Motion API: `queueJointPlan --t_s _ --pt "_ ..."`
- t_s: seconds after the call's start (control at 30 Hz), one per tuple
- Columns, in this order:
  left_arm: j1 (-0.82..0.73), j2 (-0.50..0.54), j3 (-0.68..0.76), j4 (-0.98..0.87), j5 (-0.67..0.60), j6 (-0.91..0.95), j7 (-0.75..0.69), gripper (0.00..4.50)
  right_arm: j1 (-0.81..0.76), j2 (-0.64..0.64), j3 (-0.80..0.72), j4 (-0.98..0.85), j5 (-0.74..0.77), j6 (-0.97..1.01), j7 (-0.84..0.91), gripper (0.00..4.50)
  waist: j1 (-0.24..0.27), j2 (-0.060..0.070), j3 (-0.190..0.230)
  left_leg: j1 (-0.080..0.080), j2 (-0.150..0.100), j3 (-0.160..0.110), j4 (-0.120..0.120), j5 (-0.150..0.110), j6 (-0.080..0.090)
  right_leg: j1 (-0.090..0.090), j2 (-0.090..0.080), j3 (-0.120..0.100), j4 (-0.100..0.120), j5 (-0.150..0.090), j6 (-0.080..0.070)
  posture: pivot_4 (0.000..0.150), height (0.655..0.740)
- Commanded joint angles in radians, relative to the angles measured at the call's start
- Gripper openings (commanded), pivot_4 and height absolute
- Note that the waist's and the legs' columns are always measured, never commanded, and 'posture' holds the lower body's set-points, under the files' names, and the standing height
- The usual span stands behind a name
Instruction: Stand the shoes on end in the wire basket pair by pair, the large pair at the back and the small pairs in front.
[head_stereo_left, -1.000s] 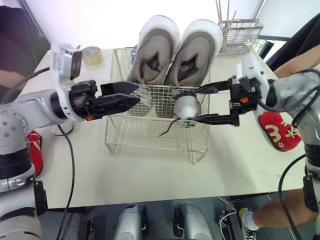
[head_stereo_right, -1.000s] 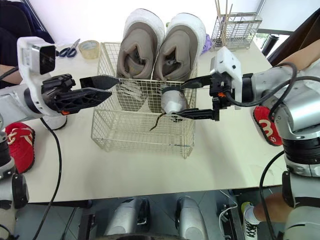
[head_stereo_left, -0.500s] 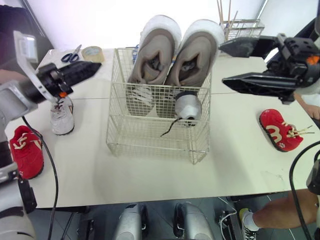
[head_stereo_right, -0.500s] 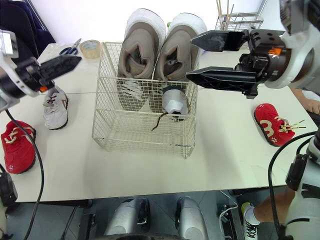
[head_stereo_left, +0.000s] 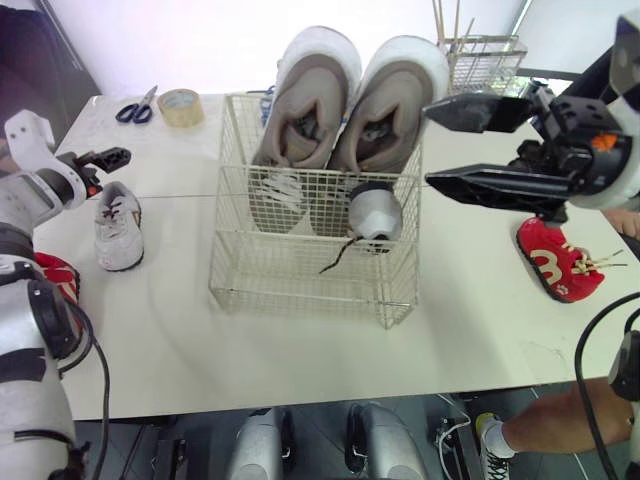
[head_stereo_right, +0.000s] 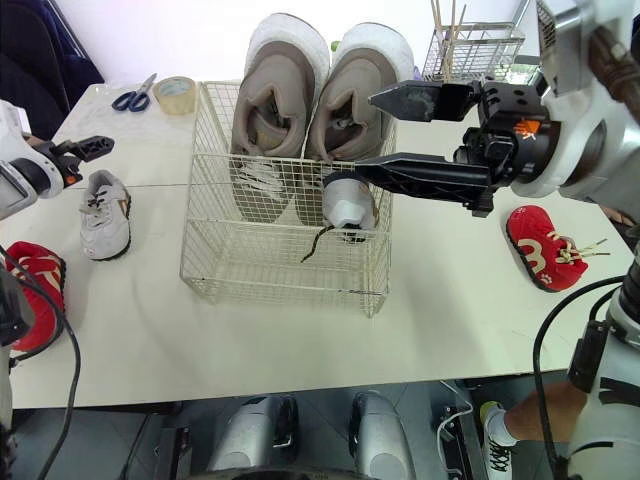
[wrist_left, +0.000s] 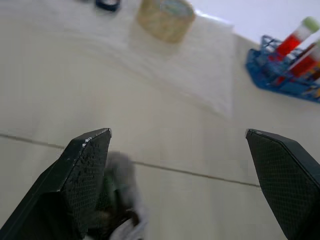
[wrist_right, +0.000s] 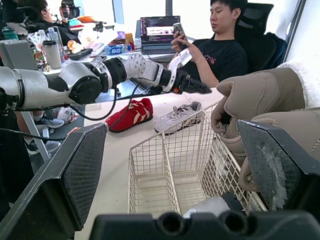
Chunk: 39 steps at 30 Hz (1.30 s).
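The wire basket (head_stereo_left: 310, 270) stands mid-table. Two large tan shoes (head_stereo_left: 310, 100) stand on end along its back. One small grey shoe (head_stereo_left: 375, 212) stands at its front right, lace hanging through the mesh. Its mate, a grey shoe (head_stereo_left: 117, 228), lies on the table to the left. A red shoe (head_stereo_right: 25, 290) lies at the left edge, another red shoe (head_stereo_left: 555, 258) on the right. My right gripper (head_stereo_left: 430, 145) hovers open just right of the basket's rim, holding nothing. My left gripper (head_stereo_left: 108, 157) is open and empty above the loose grey shoe.
A tape roll (head_stereo_left: 180, 105) and scissors (head_stereo_left: 135, 105) lie at the back left. A wire holder (head_stereo_left: 483, 65) with sticks stands at the back right, and a blue tube rack (wrist_left: 290, 65) is behind the basket. A person (wrist_right: 220, 45) sits beyond the table's left side.
My right gripper stayed open and rose away from the grey shoe in the basket. My left gripper withdrew from the basket leftward to above the loose grey shoe.
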<state>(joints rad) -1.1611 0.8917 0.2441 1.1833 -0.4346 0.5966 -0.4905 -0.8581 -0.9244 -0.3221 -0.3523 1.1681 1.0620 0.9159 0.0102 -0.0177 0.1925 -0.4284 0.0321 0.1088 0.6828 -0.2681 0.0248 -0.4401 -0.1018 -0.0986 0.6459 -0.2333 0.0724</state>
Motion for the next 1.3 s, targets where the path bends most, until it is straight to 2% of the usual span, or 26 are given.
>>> queueJointPlan --t_s 0.03,0.27,0.43,0.73,1.1,1.13,1.17,1.3 --pt "-0.042 0.022 0.010 0.033 0.065 -0.051 0.070 4.50 0.011 -0.028 -0.044 -0.039 0.043 -0.015 -0.009 4.49 0.001 -0.001 0.000 0.000 0.000 0.000 0.000 0.000 0.000 0.000 0.000 0.000 0.000 0.000 0.000 0.150 0.7400" --pt "-0.045 0.031 -0.019 0.057 0.188 -0.095 0.156 4.50 0.034 -0.044 -0.048 -0.046 0.080 -0.020 -0.019 4.49 0.001 -0.002 0.000 0.000 0.000 0.000 0.000 0.000 0.000 0.000 -0.001 0.000 0.000 0.000 0.000 0.150 0.7400" --pt "-0.029 0.014 -0.013 0.079 0.226 -0.094 0.148 4.50 0.039 -0.051 -0.041 -0.057 0.125 -0.025 0.014 4.49 0.001 -0.003 0.000 0.000 0.000 0.000 0.000 0.000 0.000 0.000 -0.001 0.000 0.000 0.000 0.000 0.150 0.7400" --pt "-0.012 -0.036 -0.028 0.117 0.295 -0.123 0.157 4.50 0.079 -0.106 0.006 -0.099 0.079 -0.050 0.112 4.49 0.001 -0.005 0.000 0.000 0.000 0.000 0.001 0.000 0.001 0.000 -0.001 0.000 0.000 0.000 0.001 0.150 0.7400" --pt "0.002 -0.078 -0.016 0.148 0.350 -0.170 0.226 4.50 0.089 -0.109 0.026 -0.104 0.039 -0.078 0.092 4.49 0.002 -0.006 -0.001 0.000 0.000 0.000 0.001 0.000 0.001 0.000 -0.001 0.000 0.001 0.001 0.001 0.150 0.7400" --pt "0.007 -0.075 -0.009 0.150 0.349 -0.169 0.232 3.96 0.091 -0.110 0.024 -0.105 0.039 -0.078 0.088 4.50 0.002 -0.006 -0.001 0.000 0.000 0.000 0.001 0.000 0.001 0.000 -0.001 0.000 0.001 0.001 0.001 0.150 0.7400" --pt "0.012 -0.071 -0.004 0.152 0.349 -0.169 0.236 3.67 0.094 -0.111 0.021 -0.107 0.038 -0.078 0.085 4.50 0.002 -0.006 -0.001 0.000 0.000 0.000 0.001 0.000 0.001 0.000 -0.001 0.000 0.001 0.001 0.001 0.150 0.7400" --pt "0.033 -0.065 0.011 0.154 0.347 -0.160 0.236 1.54 0.100 -0.114 0.016 -0.114 0.036 -0.082 0.074 4.50 0.000 -0.006 -0.001 0.000 0.000 0.000 0.001 0.000 0.001 0.000 -0.001 0.000 0.001 0.001 0.001 0.150 0.7400"
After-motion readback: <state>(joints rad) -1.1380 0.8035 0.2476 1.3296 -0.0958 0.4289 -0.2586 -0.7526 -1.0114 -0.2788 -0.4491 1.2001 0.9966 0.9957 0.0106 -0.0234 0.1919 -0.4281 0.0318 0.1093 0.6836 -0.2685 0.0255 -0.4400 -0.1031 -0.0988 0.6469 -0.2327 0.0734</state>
